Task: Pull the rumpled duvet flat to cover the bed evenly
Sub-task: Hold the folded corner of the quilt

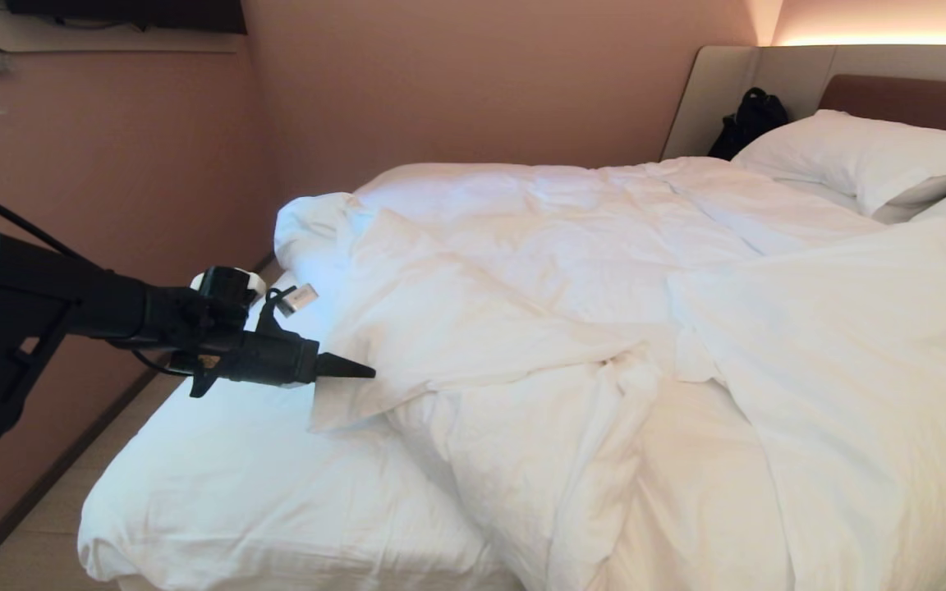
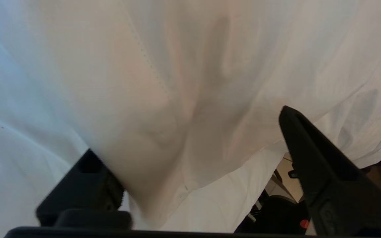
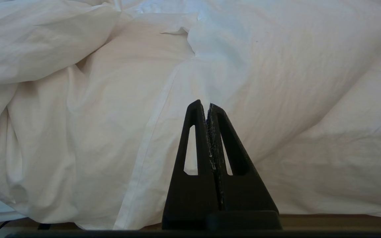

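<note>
Pink walls frame the bed [image 1: 218, 492], where the duvet [image 1: 604, 328] lies bunched toward our right. We judge it soft, bulky, prone to drag; its folded corner suits our left pincer [image 2: 197, 165], jaws apart around it. Right pincer [image 3: 207, 107] rests closed.

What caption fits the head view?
Open left gripper reaches a folded corner of the rumpled duvet on the bed.
</note>
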Available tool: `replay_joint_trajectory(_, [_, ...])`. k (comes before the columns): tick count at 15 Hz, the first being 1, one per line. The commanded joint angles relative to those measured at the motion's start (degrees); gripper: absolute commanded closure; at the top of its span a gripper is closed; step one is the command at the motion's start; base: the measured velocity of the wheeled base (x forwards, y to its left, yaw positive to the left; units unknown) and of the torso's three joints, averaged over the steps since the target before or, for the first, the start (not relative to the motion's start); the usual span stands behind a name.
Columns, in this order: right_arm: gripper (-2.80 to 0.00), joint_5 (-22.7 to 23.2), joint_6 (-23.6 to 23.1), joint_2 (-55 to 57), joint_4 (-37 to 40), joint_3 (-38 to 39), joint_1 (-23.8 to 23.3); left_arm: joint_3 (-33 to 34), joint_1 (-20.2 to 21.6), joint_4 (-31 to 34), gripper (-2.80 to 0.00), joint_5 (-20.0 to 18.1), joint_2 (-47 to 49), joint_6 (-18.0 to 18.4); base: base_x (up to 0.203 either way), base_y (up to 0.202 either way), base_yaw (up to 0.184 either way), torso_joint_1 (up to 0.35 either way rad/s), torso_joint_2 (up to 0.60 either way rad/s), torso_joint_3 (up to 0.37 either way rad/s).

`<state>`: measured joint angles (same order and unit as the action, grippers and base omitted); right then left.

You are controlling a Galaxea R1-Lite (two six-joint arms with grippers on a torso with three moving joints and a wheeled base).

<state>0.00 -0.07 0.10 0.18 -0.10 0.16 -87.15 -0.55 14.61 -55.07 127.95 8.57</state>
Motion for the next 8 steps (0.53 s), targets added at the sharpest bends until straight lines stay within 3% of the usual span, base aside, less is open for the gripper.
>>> replay_joint_trajectory(1, [0.0, 0.0, 0.0, 0.0, 0.0, 0.0, 0.0, 0.1, -0.1, 0.2, 0.0, -0.3, -1.2, 0.0, 0.0, 0.0, 0.0, 0.0, 0.0, 0.0])
replay_joint_trajectory(8, [0.0, 0.0, 0.0, 0.0, 0.0, 0.0, 0.0, 2.8, 0.0, 0.5, 0.0, -0.5, -5.7, -0.9, 0.0, 0.0, 0.0, 0.0, 0.0, 0.0])
